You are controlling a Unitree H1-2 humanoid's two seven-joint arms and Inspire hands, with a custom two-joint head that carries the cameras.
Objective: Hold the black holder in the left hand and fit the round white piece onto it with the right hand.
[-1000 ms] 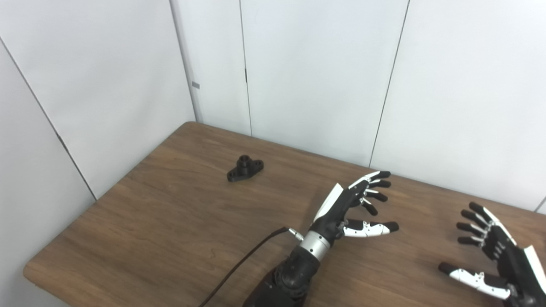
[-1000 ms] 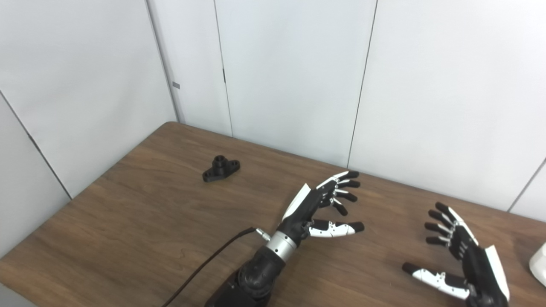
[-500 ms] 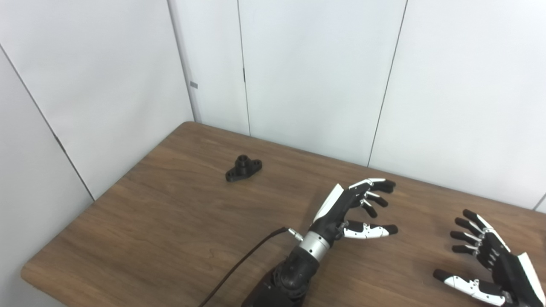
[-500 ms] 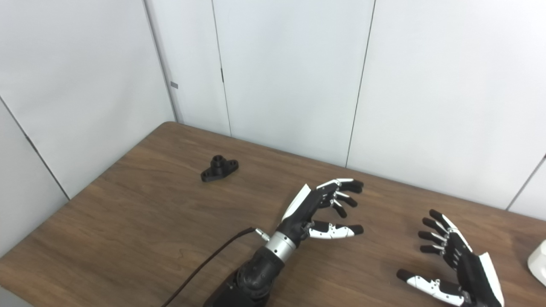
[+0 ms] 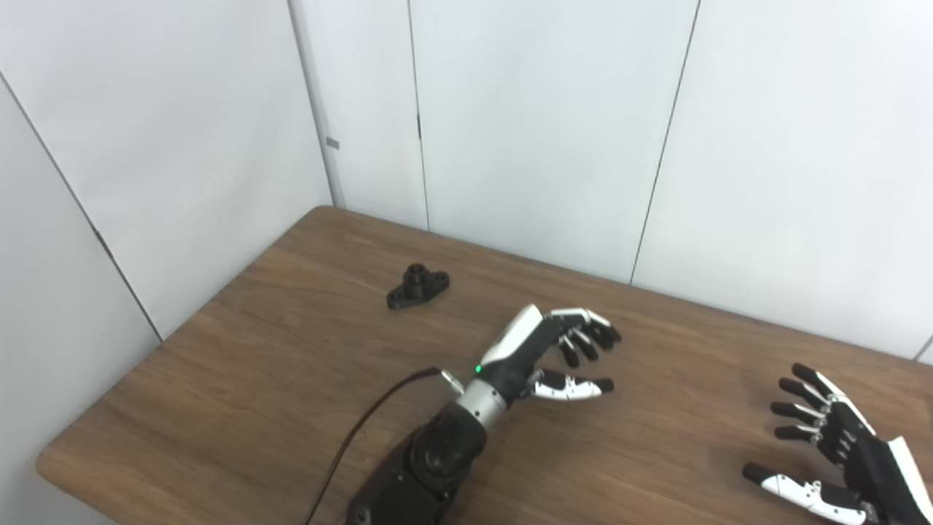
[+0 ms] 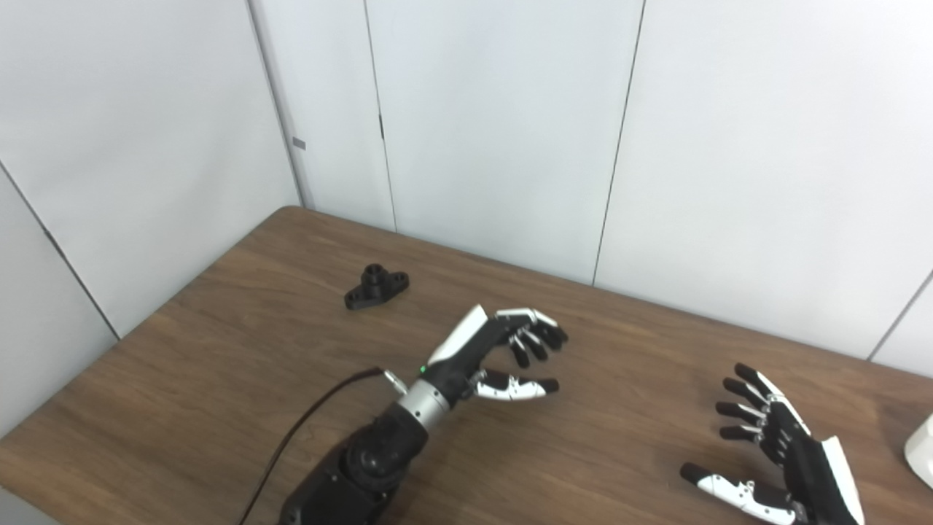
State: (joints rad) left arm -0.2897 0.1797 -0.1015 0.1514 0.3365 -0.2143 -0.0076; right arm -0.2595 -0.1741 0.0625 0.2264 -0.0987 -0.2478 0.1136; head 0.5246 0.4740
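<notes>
Lying flat, black holder (image 5: 418, 286) points lower-left to upper-right; both hands empty, fingers apart.

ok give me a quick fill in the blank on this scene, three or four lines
1. The black holder lies on the ____, untouched.
2. The left robot hand holds ____.
3. The right robot hand has its fingers ____.
4. A white piece shows at the ____ edge of the right eye view.

Missing words: table; nothing; spread apart; right
</notes>
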